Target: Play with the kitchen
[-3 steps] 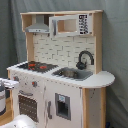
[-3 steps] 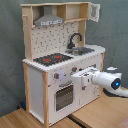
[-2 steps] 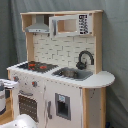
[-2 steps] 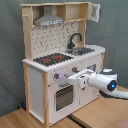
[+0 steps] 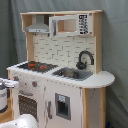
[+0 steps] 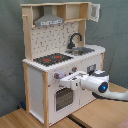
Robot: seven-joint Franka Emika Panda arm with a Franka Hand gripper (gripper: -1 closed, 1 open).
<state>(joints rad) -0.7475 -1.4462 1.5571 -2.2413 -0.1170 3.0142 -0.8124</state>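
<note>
The kitchen [image 5: 57, 70] stands upright on a wooden worktop [image 6: 30, 119], filling most of both exterior views, w/ a grey curtain [image 5: 115, 45] behind it. Top section: grey hood [image 6: 49, 21] and a small microwave cabinet [image 5: 70, 24]; in the second exterior view the cabinet's door is swung open toward the second exterior view's right. Below that, a white brick-tile-patterned back [image 6: 50, 40]. Counter level: black hob w/ red rings [image 6: 52, 59], then the sink [image 5: 72, 74] w/ a black curved faucet [image 6: 75, 39] behind it. Front panel has knobs [image 6: 57, 76] under the hob and an oven door [image 6: 64, 97] w/ dark window lower down. Arm comes in from the second exterior view's right, white w/ a blue light [image 6: 103, 87] on the wrist; the tool [image 6: 64, 79] is right at the front panel, approx at knob height, just above the oven door. Can't tell whether the tool is wide or narrow, or if it's actually touching a knob. In the first exterior view only a bit of the arm [image 5: 6, 85] shows at the first exterior view's left edge, next to the kitchen's front.
</note>
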